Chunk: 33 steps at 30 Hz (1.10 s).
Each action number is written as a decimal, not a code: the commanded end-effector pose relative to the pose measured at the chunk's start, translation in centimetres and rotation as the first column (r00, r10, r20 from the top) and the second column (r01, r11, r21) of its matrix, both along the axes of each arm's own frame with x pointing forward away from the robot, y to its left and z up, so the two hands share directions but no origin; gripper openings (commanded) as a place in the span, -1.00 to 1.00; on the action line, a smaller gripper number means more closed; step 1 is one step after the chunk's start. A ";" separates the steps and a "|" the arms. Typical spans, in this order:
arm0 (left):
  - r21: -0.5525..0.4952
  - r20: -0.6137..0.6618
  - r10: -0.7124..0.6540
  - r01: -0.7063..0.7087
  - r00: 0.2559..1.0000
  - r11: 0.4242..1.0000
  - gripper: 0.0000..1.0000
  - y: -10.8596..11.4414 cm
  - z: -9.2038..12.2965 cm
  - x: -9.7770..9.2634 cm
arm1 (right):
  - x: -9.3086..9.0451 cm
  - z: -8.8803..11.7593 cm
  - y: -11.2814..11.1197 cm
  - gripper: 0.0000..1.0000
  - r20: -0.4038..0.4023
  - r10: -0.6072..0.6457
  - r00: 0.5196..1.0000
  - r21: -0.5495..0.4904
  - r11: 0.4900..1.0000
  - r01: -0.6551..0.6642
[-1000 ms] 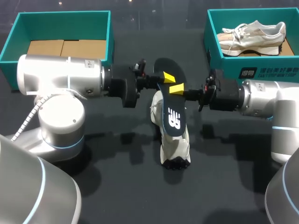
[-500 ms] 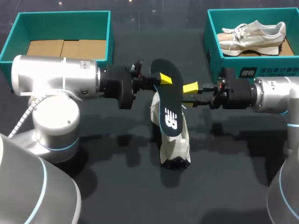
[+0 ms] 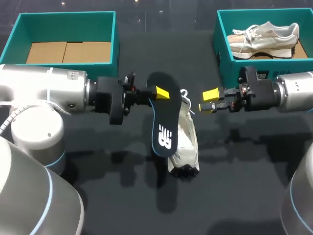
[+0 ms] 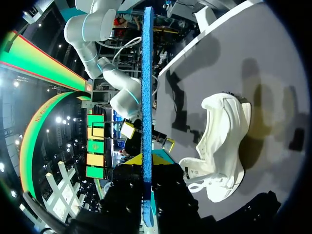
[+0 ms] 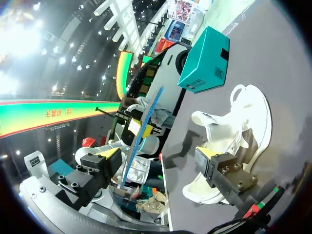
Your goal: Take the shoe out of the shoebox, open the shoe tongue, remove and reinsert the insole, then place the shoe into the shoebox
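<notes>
1. Left shoebox [image 3: 115, 44]: teal, open-topped, sitting at the far left of the dark table [image 3: 234, 186], showing a brown cardboard floor.

2. Left arm [image 3: 49, 95]: coming in from the left and lying roughly level over the table, its wrist pointing toward the middle.

3. Left gripper [image 3: 159, 93]: its fingers are closing on the insole [image 3: 164, 120] from both sides and pinching it near the toe end. In the left wrist view the insole [image 4: 147, 87] is showing edge-on as a thin blue strip running straight out between the fingers [image 4: 165, 195].

4. Insole: dark upper face with a white logo. It is hanging tilted above the table, with its lower end overlapping the shoe in the head view.

5. Shoe [image 3: 186, 142]: white, lying on the table under and just right of the insole, heel toward the robot. It is touching neither gripper.

6. Right gripper [image 3: 208, 100]: hovering just right of the shoe with its yellow tips spread apart and nothing between them. The right wrist view shows the shoe [image 5: 239, 141] lying ahead of it.

7. Right arm [image 3: 288, 93]: reaching in level from the right.

8. Right shoebox [image 3: 220, 54]: teal, holding a second shoe [image 3: 264, 36], beige and lying on its side.
</notes>
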State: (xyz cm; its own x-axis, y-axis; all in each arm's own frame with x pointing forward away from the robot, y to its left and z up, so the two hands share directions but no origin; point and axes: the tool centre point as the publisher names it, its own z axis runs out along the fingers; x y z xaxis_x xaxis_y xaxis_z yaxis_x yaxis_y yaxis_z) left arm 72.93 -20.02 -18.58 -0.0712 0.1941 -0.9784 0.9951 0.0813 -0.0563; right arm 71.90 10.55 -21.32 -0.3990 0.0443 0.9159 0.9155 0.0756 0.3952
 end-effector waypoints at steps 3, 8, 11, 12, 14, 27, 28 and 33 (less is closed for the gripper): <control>-0.001 0.003 -0.001 0.001 1.000 1.000 -1.00 1.4 0.2 -0.6 | 0.0 1.0 -0.5 1.00 0.040 0.028 0.999 -0.063 0.998 -0.026; -0.014 -0.027 -0.030 0.029 0.999 0.999 -1.00 1.0 0.4 -1.3 | 0.0 1.0 -0.5 1.00 0.040 0.028 0.999 -0.063 0.998 -0.026; -0.043 -0.118 -0.087 0.083 0.989 0.996 -1.00 0.4 1.0 -2.6 | -0.5 0.8 -2.1 1.00 0.198 0.120 0.973 -0.178 0.980 -0.084; -0.065 -0.172 -0.122 0.112 0.977 0.992 -1.00 0.4 1.2 -3.0 | -0.6 0.6 -2.7 1.00 0.233 0.127 0.964 -0.196 0.977 -0.081; -0.092 -0.236 -0.161 0.143 0.958 0.985 -1.00 0.5 1.6 -3.7 | -1.1 0.1 -3.7 1.00 0.282 0.151 0.947 -0.297 0.953 -0.064; 0.042 -0.053 -0.078 0.080 0.996 0.996 -1.00 0.6 1.5 -5.3 | -2.0 -1.5 -5.0 1.00 0.245 0.251 0.937 -0.376 0.915 -0.146; 0.042 -0.053 -0.078 0.080 0.996 0.996 -1.00 0.6 1.5 -5.3 | -2.0 -1.5 -5.0 1.00 0.245 0.251 0.937 -0.376 0.915 -0.146; 0.037 -0.233 -0.112 0.123 0.966 0.992 -1.00 -0.7 0.6 -7.9 | -3.8 -3.2 -6.8 1.00 0.449 0.395 0.801 -0.469 0.868 -0.165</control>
State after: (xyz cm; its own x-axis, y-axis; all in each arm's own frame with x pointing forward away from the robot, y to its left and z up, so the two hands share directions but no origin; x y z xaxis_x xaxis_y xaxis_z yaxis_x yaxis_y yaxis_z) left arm 65.64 -20.43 -17.77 -0.2024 0.2580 -0.9447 0.9764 -0.0209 -0.2149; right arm 69.20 4.72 -24.26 -0.7574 0.1967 0.6226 0.6230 0.5029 0.5991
